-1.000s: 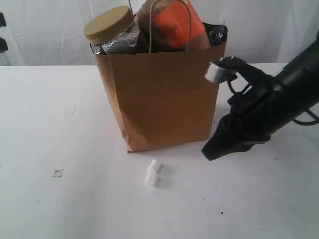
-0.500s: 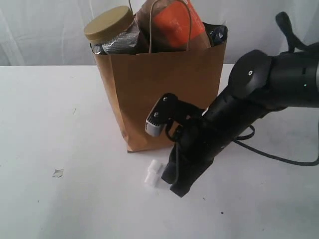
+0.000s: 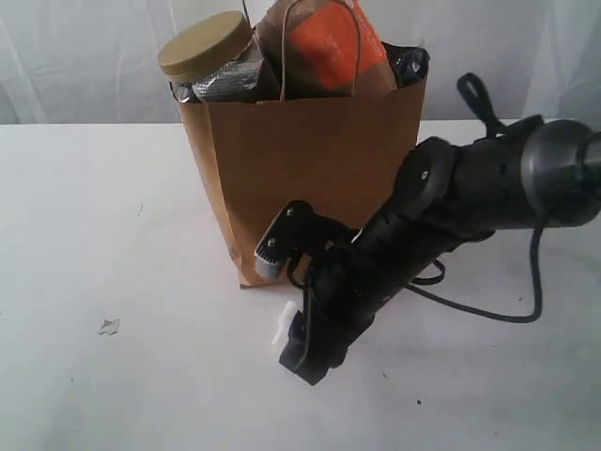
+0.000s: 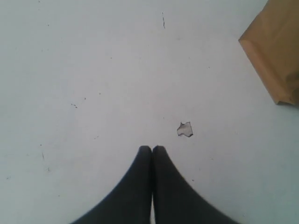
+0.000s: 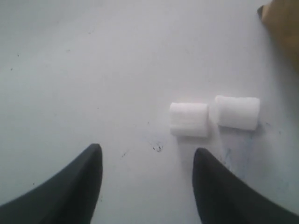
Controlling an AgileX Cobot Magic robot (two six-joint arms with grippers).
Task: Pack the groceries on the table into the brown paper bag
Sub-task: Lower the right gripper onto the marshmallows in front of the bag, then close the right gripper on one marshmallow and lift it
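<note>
Noted brown paper bag [image 3: 310,178] upright at far centre of counter [image 3: 94,235]. Counted inside, poking above rim: clear jar with mustard lid [image 3: 208,52] at left, brown-orange pouch [image 3: 329,42] at middle, something dark [image 3: 410,62] at right, not identifiable. Found right fingers [image 5: 84,182] parted, gripping nothing, low over counter just near of bag, beside two small white cylindrical bits [image 5: 188,119]. Found left fingers [image 4: 140,182] pressed together, empty, above counter by a small chipped mark [image 4: 185,129]
</note>
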